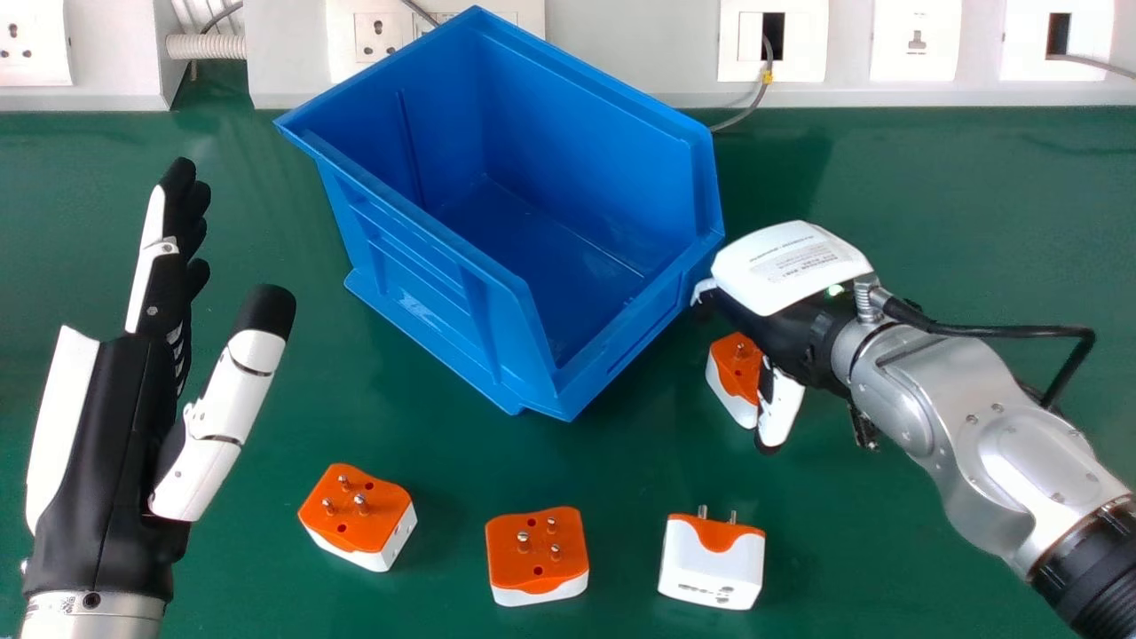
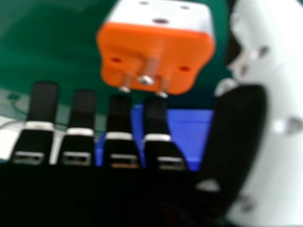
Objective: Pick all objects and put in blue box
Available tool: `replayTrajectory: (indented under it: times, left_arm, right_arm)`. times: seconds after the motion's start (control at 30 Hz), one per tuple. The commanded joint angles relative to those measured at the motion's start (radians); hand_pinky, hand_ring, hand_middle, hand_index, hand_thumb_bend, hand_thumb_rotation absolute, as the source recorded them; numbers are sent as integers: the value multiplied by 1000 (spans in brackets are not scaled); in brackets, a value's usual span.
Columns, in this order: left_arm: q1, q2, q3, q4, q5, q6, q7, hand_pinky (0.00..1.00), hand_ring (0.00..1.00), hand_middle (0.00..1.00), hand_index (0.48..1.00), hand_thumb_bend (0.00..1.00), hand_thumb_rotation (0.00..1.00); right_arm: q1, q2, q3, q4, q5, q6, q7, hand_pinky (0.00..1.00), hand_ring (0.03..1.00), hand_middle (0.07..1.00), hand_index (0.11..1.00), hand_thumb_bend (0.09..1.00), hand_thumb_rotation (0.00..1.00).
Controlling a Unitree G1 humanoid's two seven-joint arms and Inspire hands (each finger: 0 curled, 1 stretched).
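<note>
- Head view: the blue box (image 1: 408,293) sits near the middle of the desk's (image 1: 426,461) far edge, turned at an angle, with its open top facing up.
- Head view: the left hand (image 1: 111,444) is over the desk's near left corner, open, its fingers straight towards the far edge and its thumb spread.
- Head view: the right hand (image 1: 799,333) is just beside the blue box, on the side towards the desk's right edge, its silver forearm (image 1: 1003,470) running back to the near right corner.
- Head view: the far adapter (image 1: 735,362), orange and white, is beside the right hand's thumb.
- Head view: along the desk's near edge, well apart from each other, are the left adapter (image 1: 355,510) and middle adapter (image 1: 535,550), both with orange pin faces up, and the right adapter (image 1: 712,564), mostly showing white.
- Right hand view: the right hand (image 2: 155,120) is open, its fingers straight and thumb apart; the far adapter is beyond the fingertips, pins towards them, with the blue box behind the fingers.
</note>
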Motion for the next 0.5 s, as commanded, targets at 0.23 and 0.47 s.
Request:
replayTrajectory:
  times: [0.23,0.47]
  left_arm:
    - [2,25,20,-23,-12,-9,-7,979,1000,1000,1000,585,876]
    - [0,30,19,-26,-12,-2,-7,979,1000,1000,1000,600,876]
  right_arm:
    - [-34,-9,-11,61,-39,-8,-23,648,765,790,759,759,135]
    - [-39,1,-12,77,-51,9,-13,641,765,789,756,704,131]
